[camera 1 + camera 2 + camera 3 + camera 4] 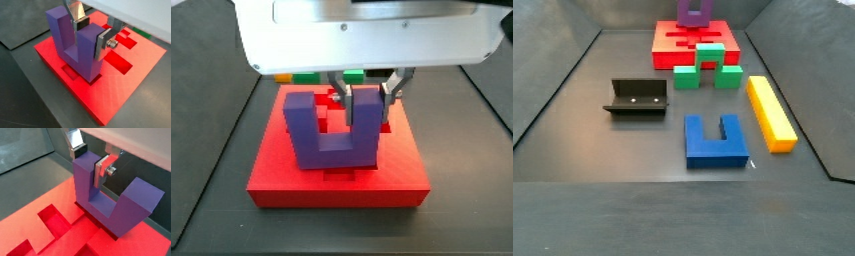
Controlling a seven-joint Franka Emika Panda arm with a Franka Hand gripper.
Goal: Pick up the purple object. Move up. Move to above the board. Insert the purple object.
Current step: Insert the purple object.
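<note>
My gripper (pixel 92 34) is shut on one prong of the purple object (pixel 77 55), a U-shaped block held upright with its prongs up. Both wrist views show the silver fingers clamping that prong (pixel 90 160). The block's lower bar is down at the red board (pixel 113 95), at a darker recessed cutout near the board's edge. In a side view the gripper (pixel 364 97) hangs over the board (pixel 271 160) with the purple object (pixel 331 140) standing on it. Another side view shows the purple object (pixel 691 13) at the far end on the board (pixel 667 40).
A green U-shaped block (pixel 707 68) lies just in front of the board. A long yellow bar (pixel 770 112) lies to the right, a blue U-shaped block (pixel 716 140) nearer the front. The dark fixture (pixel 636 98) stands at the left. Grey walls enclose the floor.
</note>
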